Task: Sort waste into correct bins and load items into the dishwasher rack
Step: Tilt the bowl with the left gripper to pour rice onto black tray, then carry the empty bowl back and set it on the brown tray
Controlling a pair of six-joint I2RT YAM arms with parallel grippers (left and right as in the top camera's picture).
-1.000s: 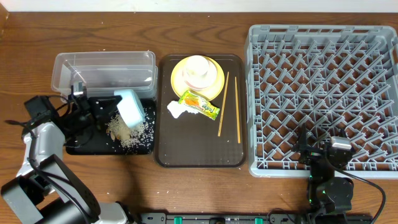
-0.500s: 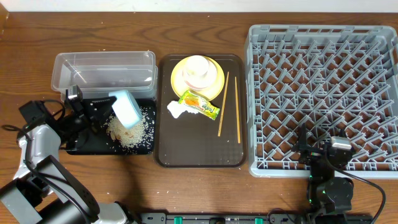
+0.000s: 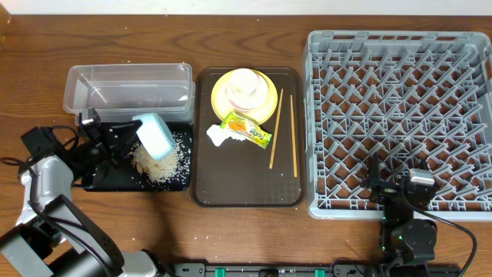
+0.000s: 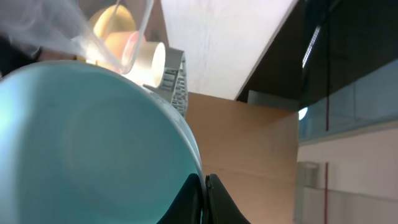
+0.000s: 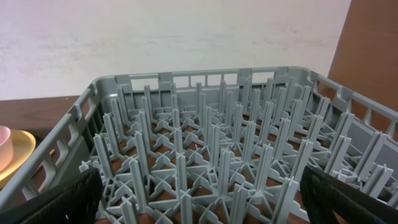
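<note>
My left gripper (image 3: 127,135) is shut on the rim of the light blue bowl (image 3: 156,136), held tipped over the black tray (image 3: 100,178); the bowl fills the lower left of the left wrist view (image 4: 93,143). A heap of rice (image 3: 157,164) lies in the tray. The clear tub (image 3: 127,91) stands behind it. On the brown tray (image 3: 246,177) sit the yellow plate (image 3: 269,100) with a white bowl (image 3: 244,86), the snack wrapper (image 3: 246,128), the tissue (image 3: 217,136) and two chopsticks (image 3: 293,142). My right gripper (image 5: 199,199) is open at the near edge of the grey rack (image 3: 400,115).
The rack's upright pegs (image 5: 211,143) fill the right wrist view. The right arm's base (image 3: 406,223) sits at the table's front edge, below the rack. Bare wood table (image 3: 231,231) lies in front of the trays.
My left gripper has drawn the blue bowl slightly left and up over the black tray, and the rice heap under it looks about the same. The right arm has not moved.
</note>
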